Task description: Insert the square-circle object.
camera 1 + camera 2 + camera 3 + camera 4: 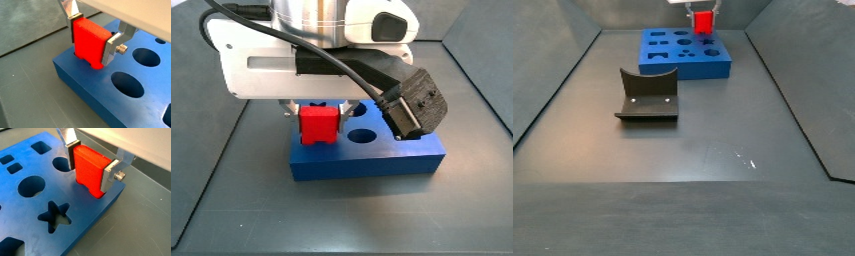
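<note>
My gripper (91,39) is shut on the bright red square-circle object (89,44), holding it upright by its flat sides. Its lower end rests at the top face of the blue slab (93,90), at a corner of the slab, and seems partly in a hole there. In another wrist view the gripper (91,164) holds the red piece (88,171) next to a round hole and a star hole of the slab (80,235). In a side view the red piece (317,126) stands on the slab (372,158). In another side view the piece (704,20) and slab (687,52) are far back.
The dark fixture (647,97) stands on the grey floor in front of the slab. Grey walls enclose the floor on the sides. The slab has several round, square and star-shaped holes. A black camera block (412,100) hangs off the wrist.
</note>
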Robot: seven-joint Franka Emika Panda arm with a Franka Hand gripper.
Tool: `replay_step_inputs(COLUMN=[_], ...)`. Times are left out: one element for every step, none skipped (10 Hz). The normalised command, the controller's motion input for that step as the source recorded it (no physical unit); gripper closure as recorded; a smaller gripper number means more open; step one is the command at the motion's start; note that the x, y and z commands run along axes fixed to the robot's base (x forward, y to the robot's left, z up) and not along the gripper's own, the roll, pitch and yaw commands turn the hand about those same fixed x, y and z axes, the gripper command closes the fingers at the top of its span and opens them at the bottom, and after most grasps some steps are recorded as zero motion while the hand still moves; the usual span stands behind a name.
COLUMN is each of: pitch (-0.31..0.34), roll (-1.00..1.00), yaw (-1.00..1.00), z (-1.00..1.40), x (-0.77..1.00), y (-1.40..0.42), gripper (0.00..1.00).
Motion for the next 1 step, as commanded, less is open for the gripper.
replay_step_inputs(pitch=[0.000], roll=[0.00], yaw=[0.00], z=[0.00], x=[0.00], y=[0.00], gripper=[1.00])
